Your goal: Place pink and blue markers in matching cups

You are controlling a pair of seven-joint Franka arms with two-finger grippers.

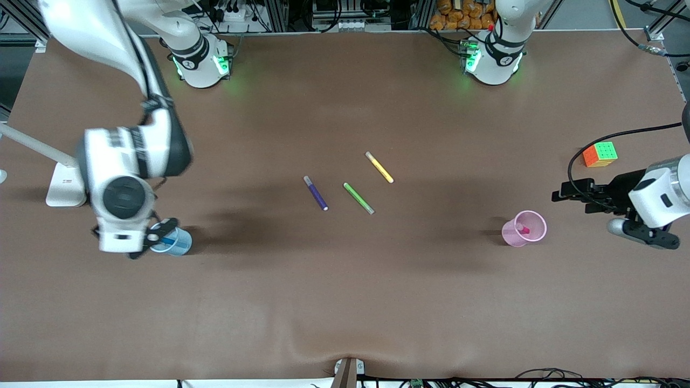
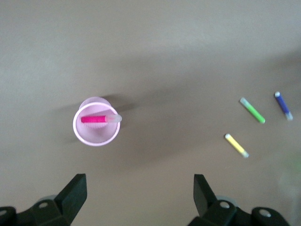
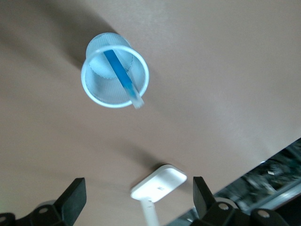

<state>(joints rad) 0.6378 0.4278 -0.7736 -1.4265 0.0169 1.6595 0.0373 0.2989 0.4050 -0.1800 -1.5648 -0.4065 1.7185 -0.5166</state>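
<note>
The blue marker [image 1: 167,235] stands tilted inside the light blue cup [image 1: 180,245] toward the right arm's end of the table; the right wrist view shows the marker [image 3: 120,70] leaning on that cup's rim [image 3: 89,92]. My right gripper [image 1: 150,238] is open and empty raised well above and to the side of this cup [image 3: 139,181]. The pink marker [image 1: 522,229] lies tilted inside the pale pink cup [image 1: 533,221] toward the left arm's end; it also shows in the left wrist view [image 2: 94,119] in its cup [image 2: 96,136]. My left gripper [image 1: 644,233] is open and empty, raised beside the pink cup [image 2: 139,178].
A dark purple pen [image 1: 315,193], a green pen [image 1: 358,198] and a yellow pen [image 1: 379,166] lie mid-table. A colour cube [image 1: 600,154] sits near the left arm's end. A white stand base [image 1: 64,186] is beside the right arm.
</note>
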